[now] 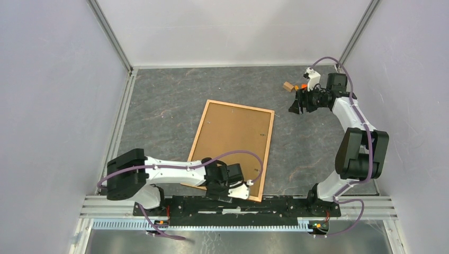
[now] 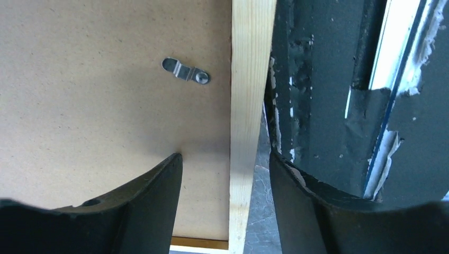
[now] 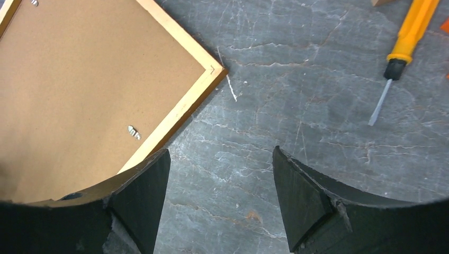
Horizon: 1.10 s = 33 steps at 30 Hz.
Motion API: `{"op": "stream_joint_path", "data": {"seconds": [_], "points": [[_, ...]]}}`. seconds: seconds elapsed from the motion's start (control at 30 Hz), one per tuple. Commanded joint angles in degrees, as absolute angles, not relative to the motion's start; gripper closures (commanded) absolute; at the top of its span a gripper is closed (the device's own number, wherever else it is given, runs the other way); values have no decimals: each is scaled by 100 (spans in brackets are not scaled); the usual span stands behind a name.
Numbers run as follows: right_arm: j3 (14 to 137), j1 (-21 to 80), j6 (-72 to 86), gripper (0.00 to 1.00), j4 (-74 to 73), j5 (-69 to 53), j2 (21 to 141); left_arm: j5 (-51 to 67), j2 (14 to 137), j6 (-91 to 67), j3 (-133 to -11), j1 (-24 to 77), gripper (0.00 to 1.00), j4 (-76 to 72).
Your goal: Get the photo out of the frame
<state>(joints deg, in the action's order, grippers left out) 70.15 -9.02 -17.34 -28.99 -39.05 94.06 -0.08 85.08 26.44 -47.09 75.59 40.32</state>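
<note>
the thin orange-brown wooden picture frame point(image 1: 268, 148) borders a plain tan-brown fibreboard backing board point(image 1: 233, 135), unpatterned apart from small silver metal turn clips point(image 2: 185, 70). in the left wrist view the frame's wood looks pale yellow with fine straight grain. the flat stone-look table top point(image 1: 169, 95) is dark grey, marbled with thin whitish veins. the slim screwdriver point(image 3: 407, 39) has a yellow-orange handle, black collar and silver-grey blade. the white robot arms point(image 1: 169, 169) have black joints and purple cables point(image 1: 238, 153).

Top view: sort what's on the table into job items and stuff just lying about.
Job: frame, face down; backing board; metal clip; photo not visible.
Lying about: yellow screwdriver; small wooden block, both untouched at the far right.
</note>
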Motion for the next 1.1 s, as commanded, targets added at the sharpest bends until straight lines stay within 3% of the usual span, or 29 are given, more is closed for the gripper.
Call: {"op": "stream_joint_path", "data": {"seconds": [0.0,0.17,0.43,0.77,1.07], "points": [[6806,-889,-1681,24,-2623,-4204,9147,-333,8928,2393,-4975,7638,38,3886],[6500,-888,-1381,24,-2288,-4407,8987,-574,9295,2006,-5097,7401,61,3638],[6102,-888,-510,24,-1597,-4874,8947,-34,9491,1754,-5677,5955,97,3572],[4254,-545,1719,19,1012,-5974,8879,240,8514,2211,-5740,5788,98,3342],[3827,180,2274,5,1543,-6555,9488,467,7843,2509,-5484,5719,98,3326]]}}
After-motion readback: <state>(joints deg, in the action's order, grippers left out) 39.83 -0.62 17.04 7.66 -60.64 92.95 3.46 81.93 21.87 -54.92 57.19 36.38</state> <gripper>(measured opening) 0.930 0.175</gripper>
